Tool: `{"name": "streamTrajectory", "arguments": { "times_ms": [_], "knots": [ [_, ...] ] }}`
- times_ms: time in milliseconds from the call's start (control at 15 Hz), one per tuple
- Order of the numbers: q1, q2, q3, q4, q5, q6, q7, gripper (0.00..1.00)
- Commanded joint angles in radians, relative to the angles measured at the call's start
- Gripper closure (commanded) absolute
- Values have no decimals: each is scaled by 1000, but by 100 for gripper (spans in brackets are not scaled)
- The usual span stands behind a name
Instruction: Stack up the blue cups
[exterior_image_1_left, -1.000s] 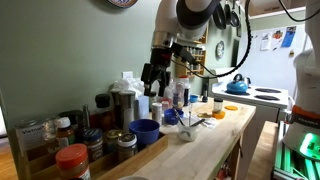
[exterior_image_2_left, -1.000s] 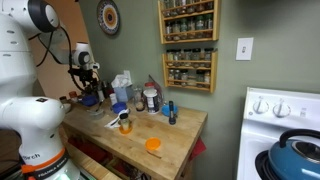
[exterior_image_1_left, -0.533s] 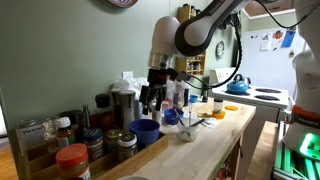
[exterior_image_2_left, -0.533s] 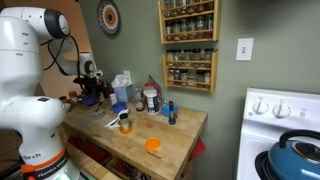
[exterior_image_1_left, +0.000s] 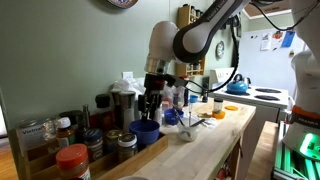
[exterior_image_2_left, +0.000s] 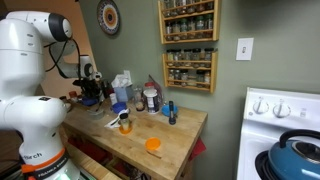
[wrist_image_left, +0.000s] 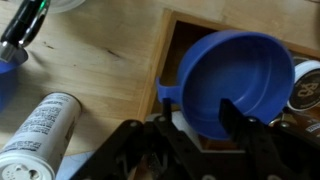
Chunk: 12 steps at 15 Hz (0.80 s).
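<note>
A dark blue cup (wrist_image_left: 235, 80) sits upright in the corner of a wooden tray (wrist_image_left: 185, 30); it also shows in an exterior view (exterior_image_1_left: 145, 131). My gripper (wrist_image_left: 197, 115) is open right above it. The left finger is outside the cup's rim and the right finger is over its inside. In the exterior views the gripper (exterior_image_1_left: 150, 105) (exterior_image_2_left: 90, 92) hangs low over the tray. A second blue cup (exterior_image_1_left: 170, 117) appears to stand on the counter nearby. A blue sliver (wrist_image_left: 3, 80) at the wrist view's left edge may be that cup.
A white can (wrist_image_left: 35, 130) stands on the wooden counter left of the tray. Jars crowd the tray (exterior_image_1_left: 60, 130), with a red-lidded jar (exterior_image_1_left: 72, 160) in front. A metal canister (exterior_image_1_left: 124, 100) stands behind. A blue kettle (exterior_image_1_left: 237, 87) sits on the stove.
The gripper has come down from above the counter items to just over the blue cup in the tray. Nothing else has moved.
</note>
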Motion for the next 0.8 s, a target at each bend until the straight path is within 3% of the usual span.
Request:
{"name": "streamTrajectory", "arguments": {
  "times_ms": [0, 67, 267, 333, 533, 600, 733],
  "knots": [
    [22, 39, -13, 22, -1, 17, -13, 59],
    [25, 41, -15, 27, -4, 17, -13, 73],
    [30, 37, -24, 29, -12, 10, -7, 97],
    [31, 39, -26, 30, -12, 7, -8, 100],
    [34, 38, -32, 32, -15, 4, -4, 100],
    [24, 31, -23, 32, 11, -7, -11, 74],
    [10, 12, -9, 22, 51, 14, -16, 66]
  ]
}}
